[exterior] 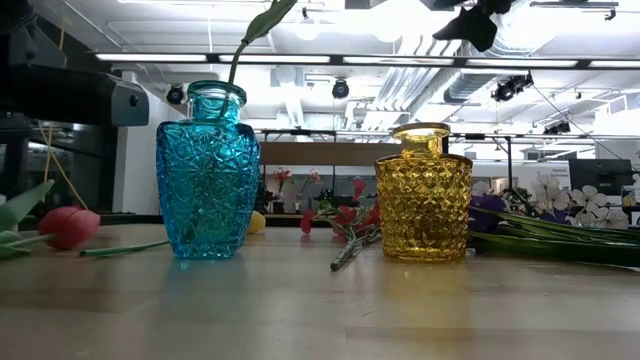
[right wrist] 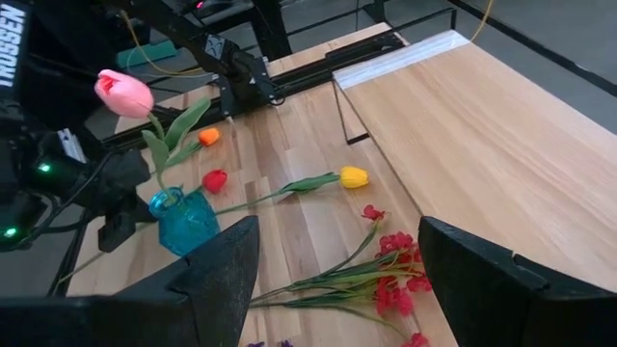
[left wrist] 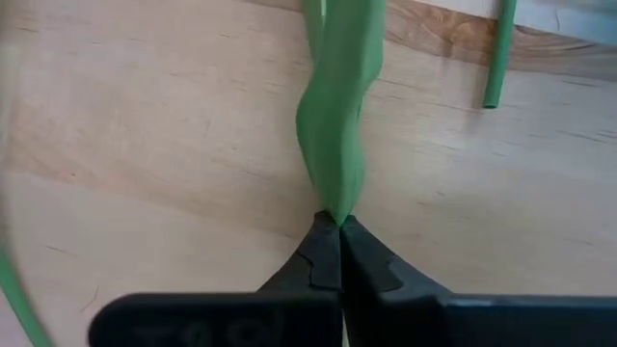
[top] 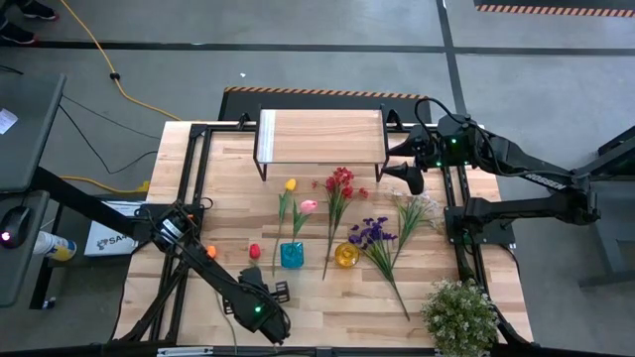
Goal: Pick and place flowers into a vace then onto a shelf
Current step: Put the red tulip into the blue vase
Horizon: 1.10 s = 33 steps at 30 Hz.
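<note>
Shelf [top: 319,136] space sat nearest my right gripper [right wrist: 337,280], whose fingers stood wide and held nothing; I judged it parked there, above the table's far right, so a filled vase could be handed up to that riser later. Loose flowers [top: 337,213] lay spread on the table [top: 228,188] between the two arms, the red tulip right at my left gripper. Ahead of my left gripper [left wrist: 337,224] stood the blue vase [right wrist: 185,220], with the pink tulip [right wrist: 123,93] rising from its neck. That gripper's fingers were pinched tight on the red tulip's green leaf or stem, I reckoned to lift the flower off the table. The yellow vase [exterior: 423,192] stood empty just beside the blue one.
</note>
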Each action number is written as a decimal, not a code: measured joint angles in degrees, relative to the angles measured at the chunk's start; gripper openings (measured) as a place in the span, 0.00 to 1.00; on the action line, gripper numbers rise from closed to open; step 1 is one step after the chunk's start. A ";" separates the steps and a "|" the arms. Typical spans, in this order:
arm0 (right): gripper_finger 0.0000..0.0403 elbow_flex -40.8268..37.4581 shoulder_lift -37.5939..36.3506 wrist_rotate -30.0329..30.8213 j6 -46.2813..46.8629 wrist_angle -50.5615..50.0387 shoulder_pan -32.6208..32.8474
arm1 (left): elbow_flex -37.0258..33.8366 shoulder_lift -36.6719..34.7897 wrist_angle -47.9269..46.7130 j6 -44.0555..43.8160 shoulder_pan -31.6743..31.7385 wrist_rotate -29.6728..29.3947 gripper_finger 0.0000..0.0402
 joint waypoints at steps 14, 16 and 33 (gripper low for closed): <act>0.68 0.00 0.00 0.06 0.02 -0.02 0.00 | -0.53 0.59 -10.73 -0.18 0.08 -2.72 0.05; 0.68 0.00 0.01 0.08 0.02 -0.02 -0.02 | -0.34 0.46 -12.37 -0.23 0.08 -3.44 0.05; 0.68 0.00 0.02 0.18 0.40 0.31 -0.01 | -0.08 -10.09 -24.49 -0.53 0.01 -17.89 0.05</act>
